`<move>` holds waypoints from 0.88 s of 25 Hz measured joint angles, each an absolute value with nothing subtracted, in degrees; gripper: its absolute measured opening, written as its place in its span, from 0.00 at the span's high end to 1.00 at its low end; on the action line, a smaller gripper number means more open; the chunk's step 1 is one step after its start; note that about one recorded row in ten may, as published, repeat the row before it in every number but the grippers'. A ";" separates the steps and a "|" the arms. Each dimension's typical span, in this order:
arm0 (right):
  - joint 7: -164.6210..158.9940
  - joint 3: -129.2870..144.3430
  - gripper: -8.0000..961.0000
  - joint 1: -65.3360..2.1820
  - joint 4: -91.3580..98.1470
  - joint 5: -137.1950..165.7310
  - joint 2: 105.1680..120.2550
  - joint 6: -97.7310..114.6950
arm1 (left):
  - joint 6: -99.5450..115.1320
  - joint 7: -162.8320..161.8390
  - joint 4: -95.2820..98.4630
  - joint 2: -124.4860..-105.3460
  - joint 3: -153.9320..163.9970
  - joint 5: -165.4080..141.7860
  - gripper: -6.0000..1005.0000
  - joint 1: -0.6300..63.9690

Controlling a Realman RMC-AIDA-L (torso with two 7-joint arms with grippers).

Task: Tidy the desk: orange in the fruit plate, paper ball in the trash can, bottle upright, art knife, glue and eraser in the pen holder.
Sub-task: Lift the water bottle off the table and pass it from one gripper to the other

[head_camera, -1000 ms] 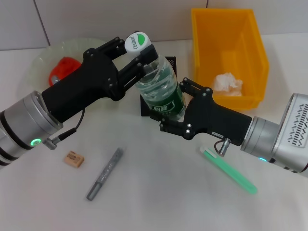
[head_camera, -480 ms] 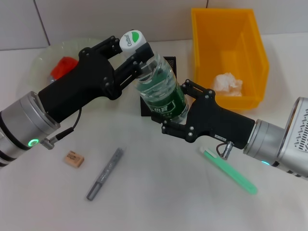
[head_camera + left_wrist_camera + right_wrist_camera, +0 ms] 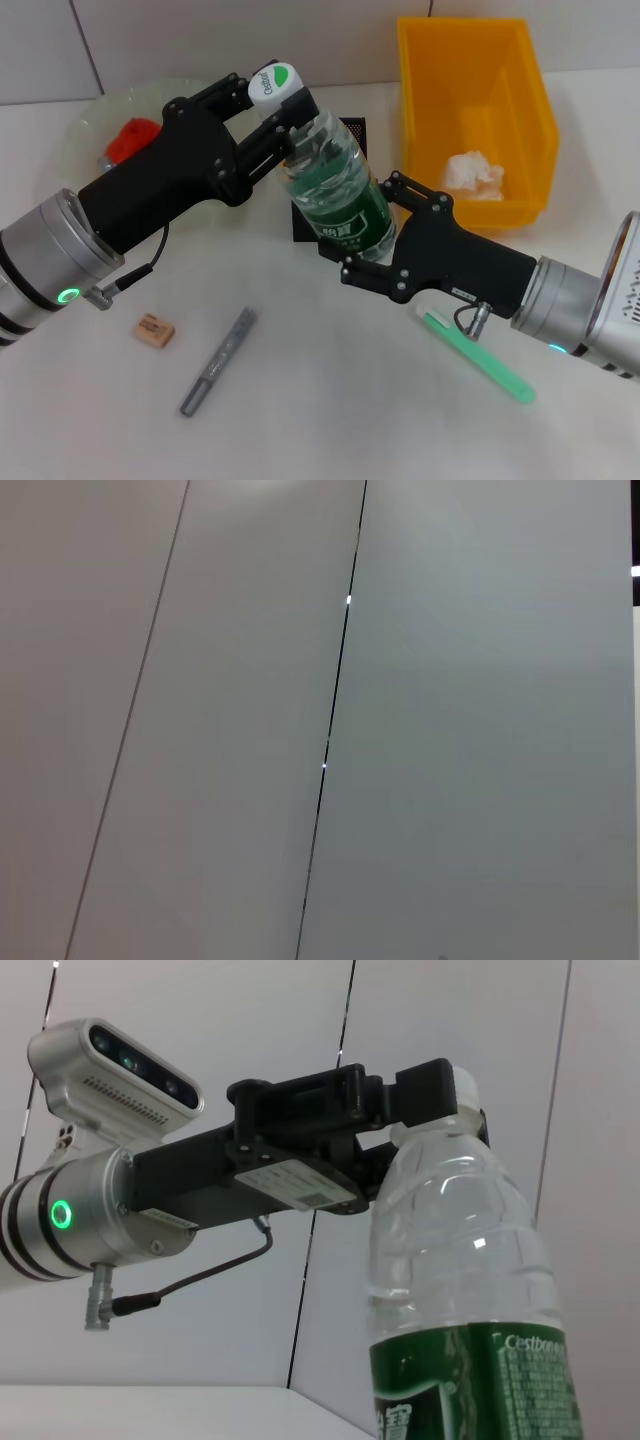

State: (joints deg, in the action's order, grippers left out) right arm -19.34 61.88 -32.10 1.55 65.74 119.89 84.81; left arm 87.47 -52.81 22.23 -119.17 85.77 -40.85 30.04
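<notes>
Head view: at the centre of the frame, two black pincers share one clear bottle [image 3: 340,195] with a green label. The left pincer [image 3: 283,128], reaching from the lower left, is closed on its neck just below the white cap; the right pincer [image 3: 372,240], reaching from the lower right, is closed around its lower body, probably so that the bottle can be set upright. The bottle leans slightly, in front of the black pen holder [image 3: 352,130]. On the white desk [image 3: 330,410] lie an eraser [image 3: 155,331], a grey art knife [image 3: 218,361] and a green stick [image 3: 476,354]. The paper ball [image 3: 472,173] sits in the yellow trash can [image 3: 520,90], upper right.

Left wrist view: only a plain wall.

Right wrist view: the bottle fills the lower right, the left pincer clamped at its cap.
</notes>
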 joint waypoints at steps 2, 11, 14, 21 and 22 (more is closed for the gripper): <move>-19.28 61.88 0.20 -32.00 1.54 65.74 119.88 84.53 | 87.52 -52.81 22.23 -119.17 85.77 -40.85 0.56 30.05; -19.21 61.95 0.20 -32.12 1.49 66.02 119.89 82.97 | 88.14 -52.80 23.37 -119.18 86.02 -40.86 0.55 29.91; -19.21 61.96 0.20 -32.23 1.49 66.09 119.89 82.78 | 88.30 -52.82 23.74 -119.18 86.09 -40.85 0.55 29.78; -19.17 61.97 0.20 -32.49 1.56 66.16 119.88 81.32 | 89.49 -53.35 25.31 -119.18 86.29 -40.73 0.55 29.43; -19.16 61.96 0.20 -32.50 1.60 66.19 119.86 81.00 | 89.57 -53.37 25.44 -119.18 86.28 -40.60 0.55 29.42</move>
